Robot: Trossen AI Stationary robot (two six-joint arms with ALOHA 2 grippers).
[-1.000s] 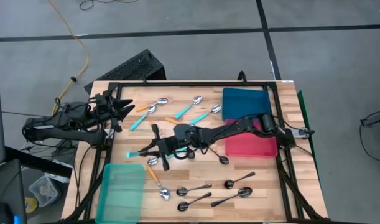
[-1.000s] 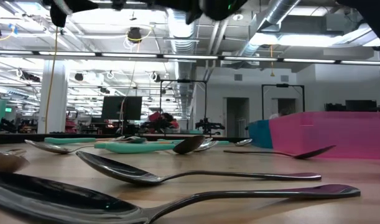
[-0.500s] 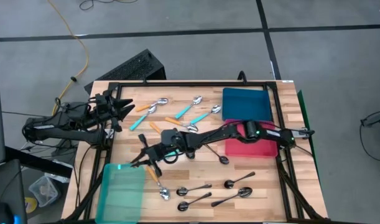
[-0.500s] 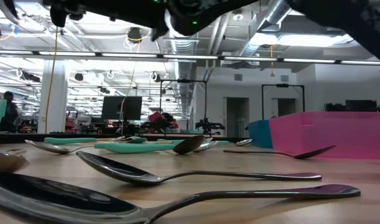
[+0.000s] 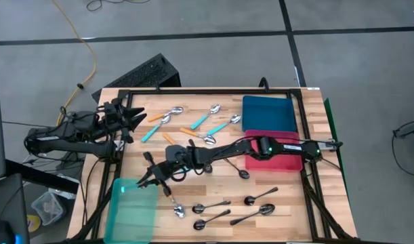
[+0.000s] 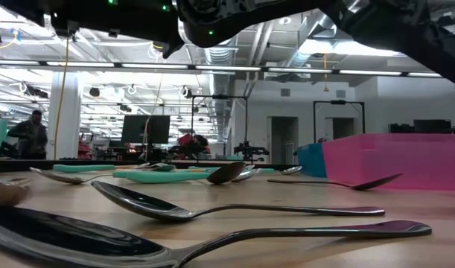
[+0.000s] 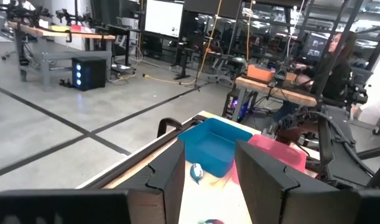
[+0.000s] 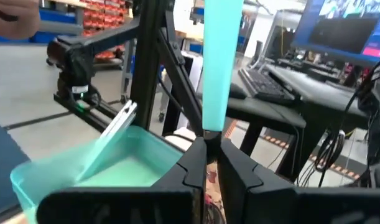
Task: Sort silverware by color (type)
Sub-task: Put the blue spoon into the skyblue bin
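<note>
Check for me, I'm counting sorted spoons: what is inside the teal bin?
The teal bin looks empty in the high view. The right pincer holds a teal-handled spoon over its far edge, hiding a small part of the floor there.

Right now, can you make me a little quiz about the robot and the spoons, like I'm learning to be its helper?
1. True or false: the right gripper is shut on a teal-handled spoon.
2. Which bin is the right gripper over? A) blue bin B) pink bin C) teal bin
3. Fill in: the left gripper waits at the table's ___ edge in the high view, holding nothing.

Key: 1 true; 2 C, it is at that bin's far edge; 3 left.
</note>
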